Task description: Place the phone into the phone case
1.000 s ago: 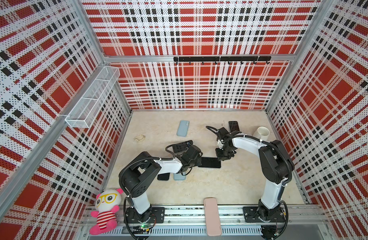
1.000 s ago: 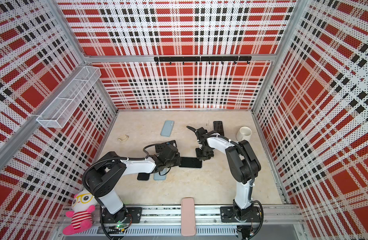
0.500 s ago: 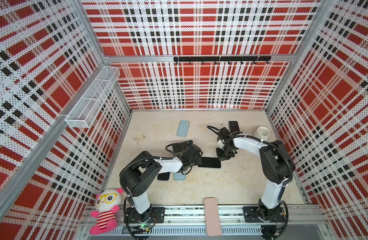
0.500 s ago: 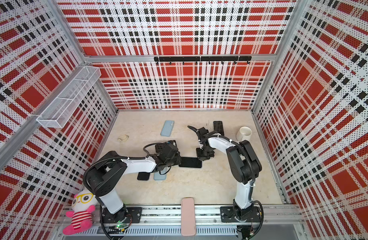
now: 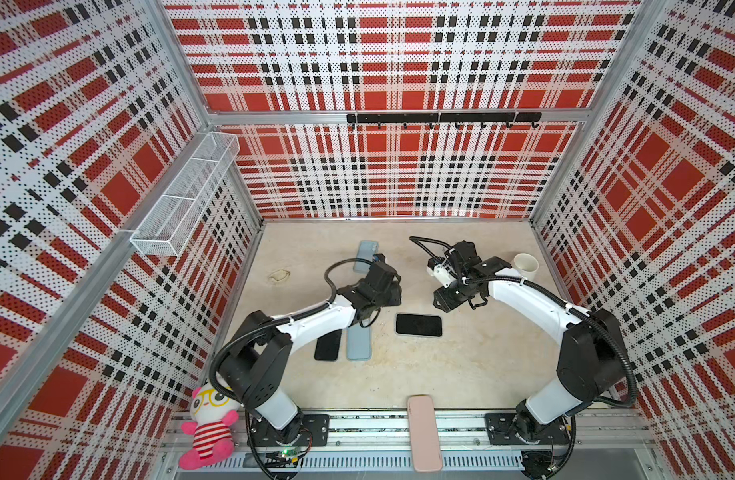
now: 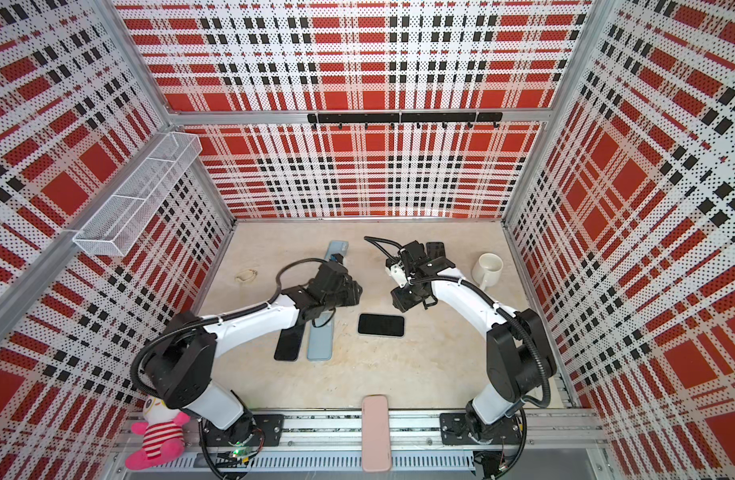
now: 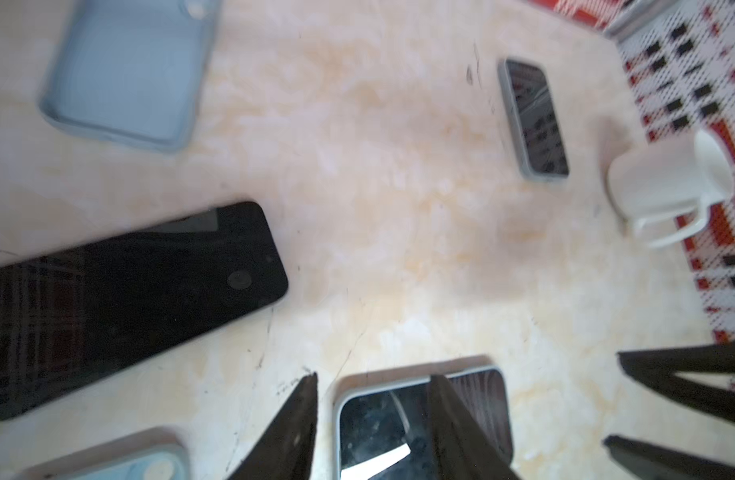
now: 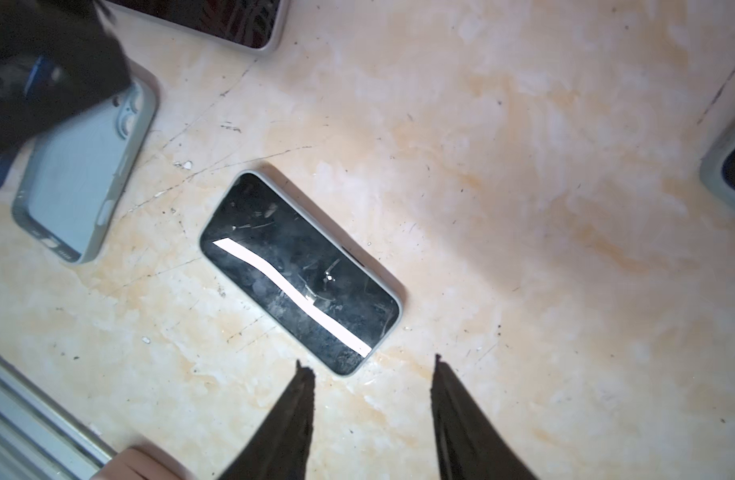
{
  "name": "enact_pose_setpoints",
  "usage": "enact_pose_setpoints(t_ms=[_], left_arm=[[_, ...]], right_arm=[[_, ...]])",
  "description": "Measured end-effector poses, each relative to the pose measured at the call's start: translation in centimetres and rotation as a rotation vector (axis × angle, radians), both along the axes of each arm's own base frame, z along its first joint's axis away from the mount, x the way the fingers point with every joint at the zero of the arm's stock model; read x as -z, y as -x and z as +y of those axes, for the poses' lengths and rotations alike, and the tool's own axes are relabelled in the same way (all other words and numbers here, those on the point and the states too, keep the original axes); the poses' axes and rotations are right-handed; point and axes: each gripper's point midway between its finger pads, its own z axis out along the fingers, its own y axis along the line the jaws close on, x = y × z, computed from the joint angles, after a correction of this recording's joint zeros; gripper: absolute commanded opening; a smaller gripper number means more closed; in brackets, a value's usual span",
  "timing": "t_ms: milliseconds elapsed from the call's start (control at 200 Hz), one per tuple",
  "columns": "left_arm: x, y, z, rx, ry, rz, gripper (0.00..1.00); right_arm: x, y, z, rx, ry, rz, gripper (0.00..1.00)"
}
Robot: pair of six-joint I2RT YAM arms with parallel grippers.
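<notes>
Left gripper [image 7: 374,378] and right gripper [image 8: 371,363] have drawn back from the phone [image 5: 419,325]; both stand apart, holding nothing

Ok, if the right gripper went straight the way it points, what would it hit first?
Likely the near end of the phone lying just ahead of the right gripper; possibly the table first, depth unclear.

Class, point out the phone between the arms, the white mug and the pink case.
phone [image 5: 419,325], in a top view, screen centre
white mug [image 7: 665,183], left wrist view, outer wall
pink case [image 5: 425,433], in a top view, middle
</notes>
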Motion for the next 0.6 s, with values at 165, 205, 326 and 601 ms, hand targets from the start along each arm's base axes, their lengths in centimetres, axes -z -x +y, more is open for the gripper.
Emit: enact_pose_setpoints(t_ms=[165, 205, 326, 601], left_arm=[[-5.9, -2.7, 5.6, -0.068, -0.024, -0.123, 0.92], [-6.8, -3.1, 7.0, -0.084, -0.039, -0.144, 0.94], [-8.0, -3.8, 10.5, -0.124, -0.092, -0.177, 0.93], [-7.2, -4.5, 15.2, -0.174, -0.164, -0.178, 0.9]], right_arm=[[0.3, 1.4, 1.2, -0.231, 0.057, -0.03, 1.0], [0.5, 1.8, 1.6, -0.289, 0.074, -0.033, 1.0], [1.6, 2.7, 2.3, -0.441, 0.126, -0.038, 1.0], [5.1, 3.3, 2.1, -0.645, 0.261, -0.013, 1.0]])
